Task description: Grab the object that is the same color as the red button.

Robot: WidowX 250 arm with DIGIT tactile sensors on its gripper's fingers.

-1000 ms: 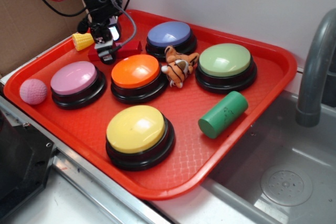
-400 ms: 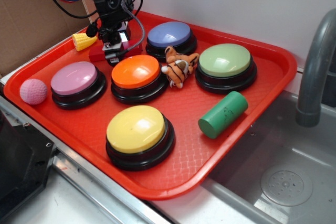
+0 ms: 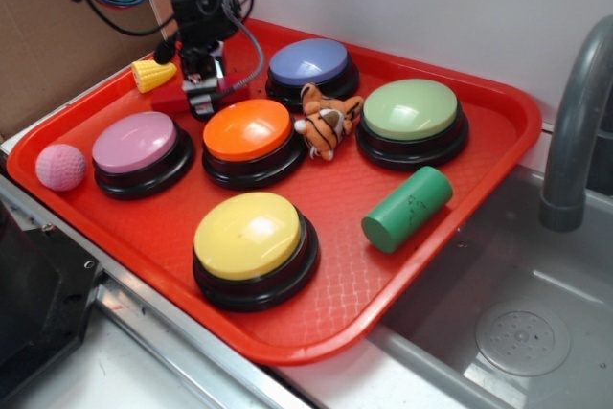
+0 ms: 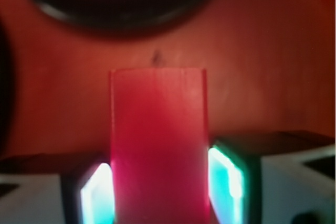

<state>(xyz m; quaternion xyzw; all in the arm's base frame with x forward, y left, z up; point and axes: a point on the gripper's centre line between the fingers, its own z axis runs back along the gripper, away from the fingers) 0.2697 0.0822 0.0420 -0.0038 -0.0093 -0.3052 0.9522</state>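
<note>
The object, a long slim red block (image 3: 169, 100), lies on the red tray (image 3: 350, 270) at its back left, between the blue and pink buttons. My gripper (image 3: 199, 95) comes down over the block's middle. In the wrist view the block (image 4: 157, 124) fills the gap between the jaws, and both glowing pads (image 4: 227, 182) press against its sides. The gripper (image 4: 160, 190) is shut on it. The block still rests on the tray. No red button is in view.
On the tray stand pink (image 3: 134, 144), orange (image 3: 247, 131), blue (image 3: 308, 62), green (image 3: 410, 110) and yellow (image 3: 249, 235) buttons. A yellow corn toy (image 3: 151, 74), a pink ball (image 3: 60, 167), a tiger toy (image 3: 326, 122) and a green cylinder (image 3: 407, 208) lie among them. A sink and faucet (image 3: 575, 131) are at the right.
The gripper turned and shifted slightly over the red block, and the block's ends moved a little to the left.
</note>
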